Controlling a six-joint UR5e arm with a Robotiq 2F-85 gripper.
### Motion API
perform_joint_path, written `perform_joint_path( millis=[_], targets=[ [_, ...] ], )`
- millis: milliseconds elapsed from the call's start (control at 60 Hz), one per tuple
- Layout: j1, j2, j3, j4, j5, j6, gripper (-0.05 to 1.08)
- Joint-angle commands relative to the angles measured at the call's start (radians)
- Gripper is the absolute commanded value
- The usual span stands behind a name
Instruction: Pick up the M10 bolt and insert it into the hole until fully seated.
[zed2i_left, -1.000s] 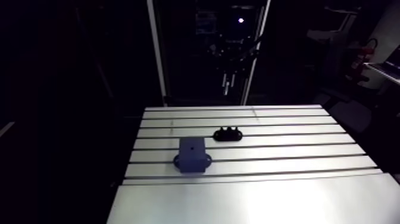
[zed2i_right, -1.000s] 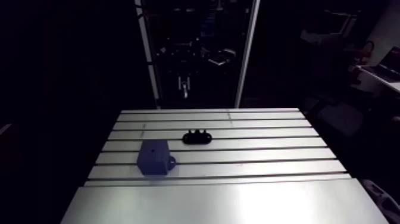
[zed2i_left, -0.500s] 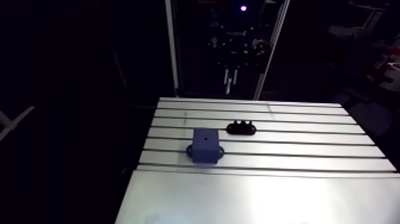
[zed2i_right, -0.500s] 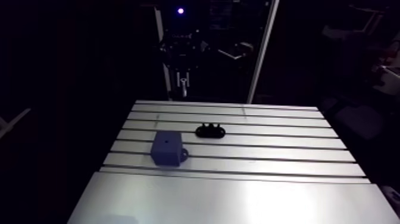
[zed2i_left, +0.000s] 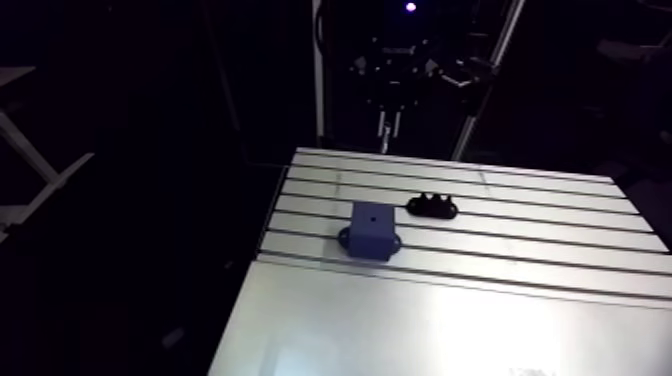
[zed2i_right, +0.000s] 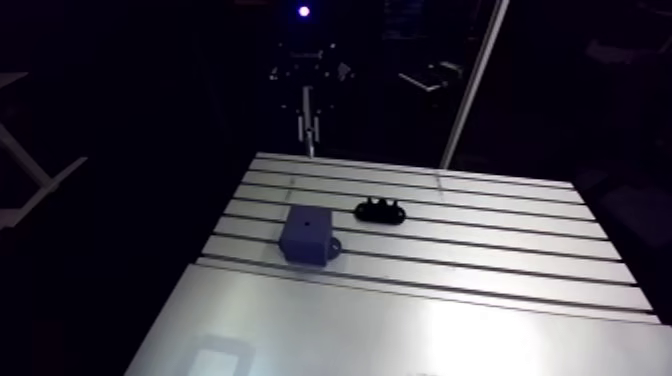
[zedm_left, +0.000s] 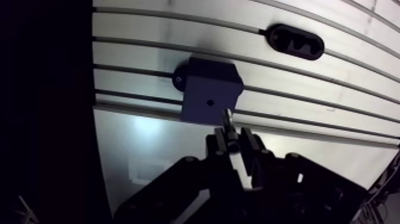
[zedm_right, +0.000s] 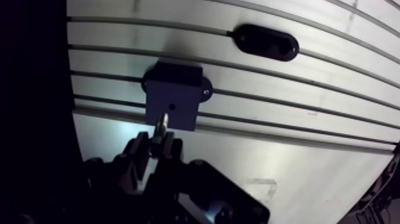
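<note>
Well, my gripper (zedm_left: 233, 142) was clamped on the bolt (zedm_left: 228, 119), its tip pointing forward to lead into the hole (zedm_left: 210, 102). The blue block (zedm_left: 209, 83) sat at twelve o'clock ahead, the black holder (zedm_left: 296, 41) at two o'clock beyond.

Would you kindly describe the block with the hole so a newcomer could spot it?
On the slotted aluminium table, look at the grooved part. The blue block sits there beside a black holder. It is boxy with one small hole on top; the holder is low and oval.
</note>
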Motion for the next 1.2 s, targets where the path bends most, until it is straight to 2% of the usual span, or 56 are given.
perform_joint_path(
  millis=[17,83,533,717,983,1200],
  targets=[
    [0.026,0.024,-0.013,0.002,-0.001,0.0,1.08],
    [0.028,0.029,-0.013,0.006,0.002,0.0,1.08],
    [0.038,0.035,0.003,0.019,-0.01,0.0,1.08],
    [0.04,0.034,0.035,0.008,-0.013,0.005,1.08],
    [0.039,0.031,0.08,-0.019,-0.031,0.008,1.08],
    [0.042,0.015,0.104,-0.047,-0.032,0.001,1.08]
  ],
)
